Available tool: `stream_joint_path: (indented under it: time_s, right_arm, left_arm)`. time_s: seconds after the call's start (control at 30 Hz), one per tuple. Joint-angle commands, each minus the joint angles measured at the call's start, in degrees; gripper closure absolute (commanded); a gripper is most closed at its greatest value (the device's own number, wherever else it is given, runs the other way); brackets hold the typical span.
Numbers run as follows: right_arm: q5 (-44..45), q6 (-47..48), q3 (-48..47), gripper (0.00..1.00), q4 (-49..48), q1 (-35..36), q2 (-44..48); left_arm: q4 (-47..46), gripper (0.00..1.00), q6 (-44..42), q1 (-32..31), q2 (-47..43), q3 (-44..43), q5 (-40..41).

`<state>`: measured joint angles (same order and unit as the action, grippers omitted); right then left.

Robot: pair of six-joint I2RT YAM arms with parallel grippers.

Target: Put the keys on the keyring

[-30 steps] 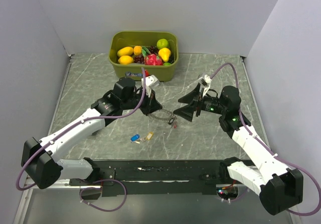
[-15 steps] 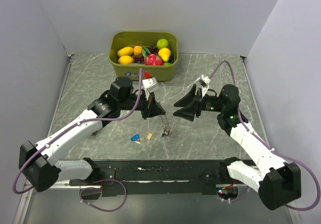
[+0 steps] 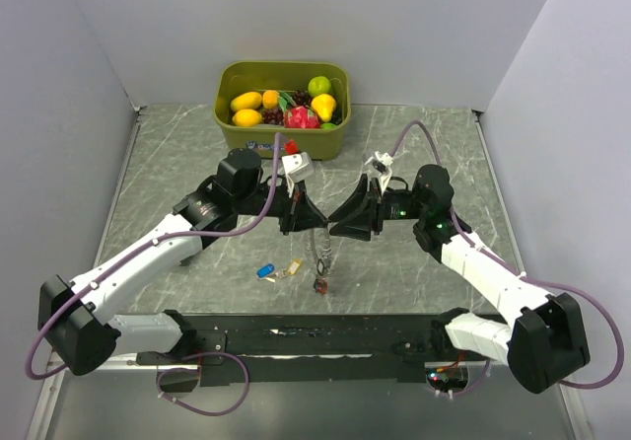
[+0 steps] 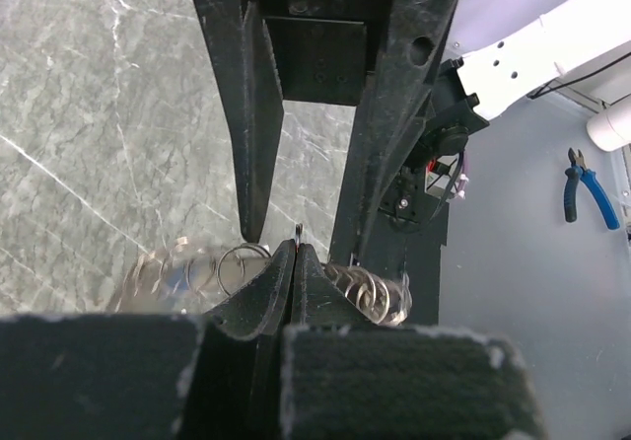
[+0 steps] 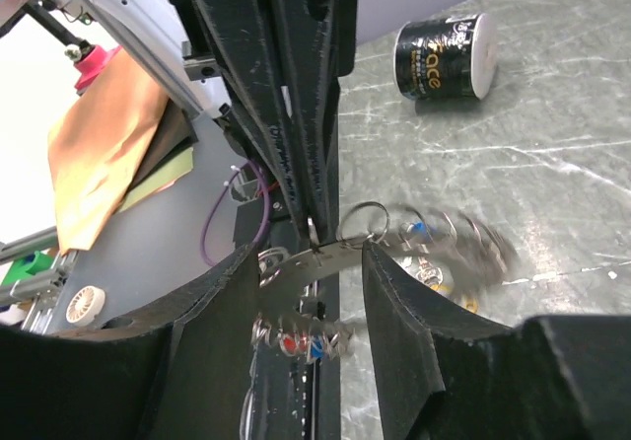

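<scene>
Grey-veined marble bench [image 3: 414, 262], enclosed by three plain white walls. I am running two arms from the near edge.

1. Fixtures. One olive-green bin [image 3: 315, 142] stands at the back of the bench, filled with toy fruit [image 3: 246, 101]. The pieces overlap, so I cannot give a count. In the right wrist view, one black-and-white can [image 5: 444, 55] lies on its side on the bench.

2. Left gripper [image 3: 304, 218]. Its two fingers are pressed together and clamped on the keyring [image 3: 319, 255]. The left wrist view confirms this: the tips meet on a thin metal strip, with wire coils showing on either side.

3. Right gripper [image 3: 347, 225]. It faces the left gripper, tip to tip, at the middle of the bench. In the right wrist view its two fingers stand apart and straddle the strip of the keyring. I cannot tell whether either pad touches the metal.

4. Keyring. One loop. It hangs from the left gripper's tips toward the bench and is blurred in both wrist views.

5. Keys. I count three from above:
- One red key [image 3: 318, 284] at the low end of the hanging keyring. I cannot tell whether it touches the bench.
- One blue key [image 3: 264, 271] lying loose on the bench, left of the keyring.
- One yellow-orange key [image 3: 292, 267] lying loose just beside the blue key.
</scene>
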<state>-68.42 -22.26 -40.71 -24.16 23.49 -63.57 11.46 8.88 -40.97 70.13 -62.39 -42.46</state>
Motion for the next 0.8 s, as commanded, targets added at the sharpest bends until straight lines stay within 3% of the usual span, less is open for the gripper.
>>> stream_joint_path:
  time_s: [0.0, 0.2, 0.27, 0.43, 0.7, 0.77]
  right_arm:
    - [0.40, 0.55, -1.22, 0.47, -1.85, 0.33, 0.20]
    - [-1.01, -2.43, -1.57, 0.55, -5.71, 0.51, -1.29]
    - [-1.62, -2.88, -1.74, 0.64, -6.07, 0.77, -2.08]
    - [-0.92, -0.94, -1.92, 1.00, -3.00, 0.77, -2.43]
    - [0.39, -1.56, -2.27, 1.00, -3.08, 0.86, -1.56]
    - [1.01, -1.73, -2.10, 1.00, -3.17, 0.68, -1.03]
  left_arm:
    - [-4.52, 0.99, 0.43, -0.34, -0.34, -2.83, -2.45]
    - [-5.66, 0.99, 1.05, -0.69, -0.43, -2.39, -3.07]
    - [-5.93, 0.99, 1.13, -0.60, -0.26, -2.30, -3.07]
    - [-5.40, 0.99, 1.05, -0.69, 0.01, -2.21, -3.60]
    - [-6.19, 0.99, 1.49, -0.78, -1.48, -1.33, -0.53]
    - [-6.37, 0.94, 1.84, -0.87, -2.45, -1.16, 1.14]
